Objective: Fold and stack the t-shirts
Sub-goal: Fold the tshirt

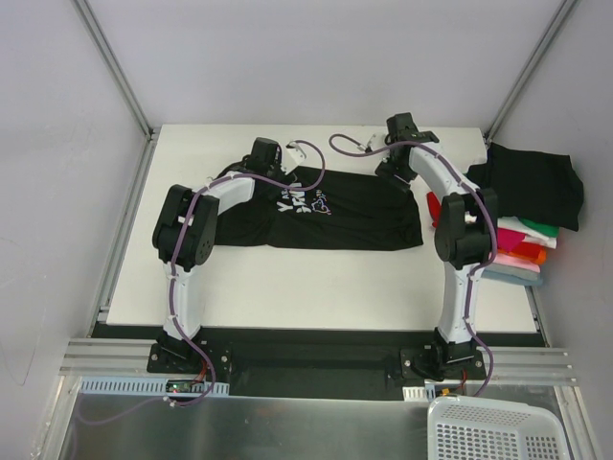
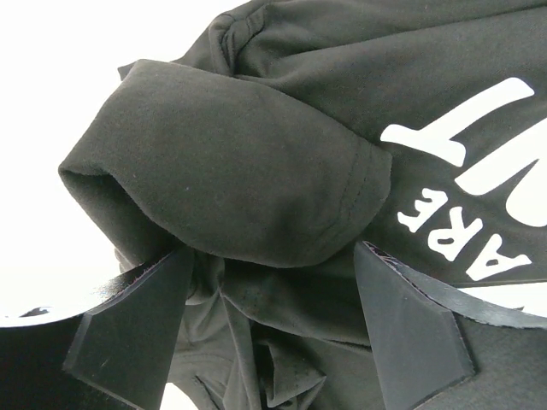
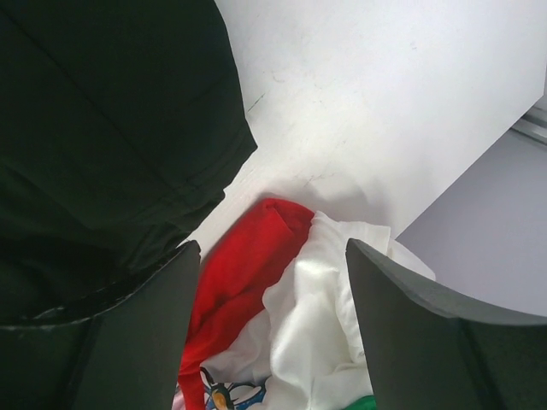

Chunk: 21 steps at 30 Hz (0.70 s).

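While lettered black tee (image 1: 345, 216) spread at table (image 1: 316, 287) centre, left gripper (image 2: 273, 254) at its 10 o'clock: jaws wide, sleeve (image 2: 231, 162) bunched between, unpinched. Right gripper (image 3: 273, 248) at 2 o'clock: wide, empty. Folded stack (image 1: 522, 240) at 3 o'clock.

Black cloth t-shirt with white lettering (image 2: 256, 171): soft matt knit. Red cloth tee (image 3: 248, 256) and white cloth tee (image 3: 316, 299): matt, soft. White flat counter (image 1: 316, 287): smooth, matt. Jaws: dark matt plastic. White mesh basket (image 1: 493, 431): plastic.
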### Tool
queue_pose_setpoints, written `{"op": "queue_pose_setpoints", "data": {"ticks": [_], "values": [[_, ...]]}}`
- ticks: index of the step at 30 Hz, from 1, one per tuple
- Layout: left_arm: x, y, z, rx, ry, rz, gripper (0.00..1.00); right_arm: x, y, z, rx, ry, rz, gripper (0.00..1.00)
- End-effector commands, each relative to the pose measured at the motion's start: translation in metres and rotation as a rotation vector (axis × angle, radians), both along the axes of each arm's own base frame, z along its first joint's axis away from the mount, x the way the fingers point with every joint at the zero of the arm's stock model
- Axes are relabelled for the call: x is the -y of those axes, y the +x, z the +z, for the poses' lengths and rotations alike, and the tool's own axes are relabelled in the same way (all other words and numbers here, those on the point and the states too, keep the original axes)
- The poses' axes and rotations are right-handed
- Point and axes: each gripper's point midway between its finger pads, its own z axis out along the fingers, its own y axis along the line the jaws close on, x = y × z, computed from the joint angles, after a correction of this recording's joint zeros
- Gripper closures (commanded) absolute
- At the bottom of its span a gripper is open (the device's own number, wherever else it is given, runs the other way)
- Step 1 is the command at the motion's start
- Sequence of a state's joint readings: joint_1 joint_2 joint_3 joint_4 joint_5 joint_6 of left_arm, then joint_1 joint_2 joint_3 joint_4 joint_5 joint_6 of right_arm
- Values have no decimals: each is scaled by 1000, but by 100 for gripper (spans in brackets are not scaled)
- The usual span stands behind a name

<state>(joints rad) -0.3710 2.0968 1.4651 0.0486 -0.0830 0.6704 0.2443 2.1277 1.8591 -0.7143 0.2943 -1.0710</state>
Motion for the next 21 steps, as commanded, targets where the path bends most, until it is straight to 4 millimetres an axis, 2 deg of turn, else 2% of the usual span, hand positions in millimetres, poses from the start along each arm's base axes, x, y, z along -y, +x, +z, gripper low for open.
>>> {"op": "queue_pose_setpoints", "data": {"ticks": [1,5,7,12,16,19,21], "values": [[-4,7,13,44,-16,20,24,-2,5,8,-7,-24,61,27],[-4,7,13,48,-15,22,24,-10,1,6,-24,12,84,28],[-5,7,12,47,-13,21,25,-14,-3,11,-24,26,101,28],[-5,7,12,50,-7,20,24,-34,-16,17,-46,86,136,28],[-6,8,11,49,-10,23,24,-41,-21,23,-17,82,85,30],[-5,6,9,45,-9,20,24,-48,-33,25,-16,143,27,31],[-5,6,9,45,-9,20,24,-53,-32,31,39,171,5,30]]}}
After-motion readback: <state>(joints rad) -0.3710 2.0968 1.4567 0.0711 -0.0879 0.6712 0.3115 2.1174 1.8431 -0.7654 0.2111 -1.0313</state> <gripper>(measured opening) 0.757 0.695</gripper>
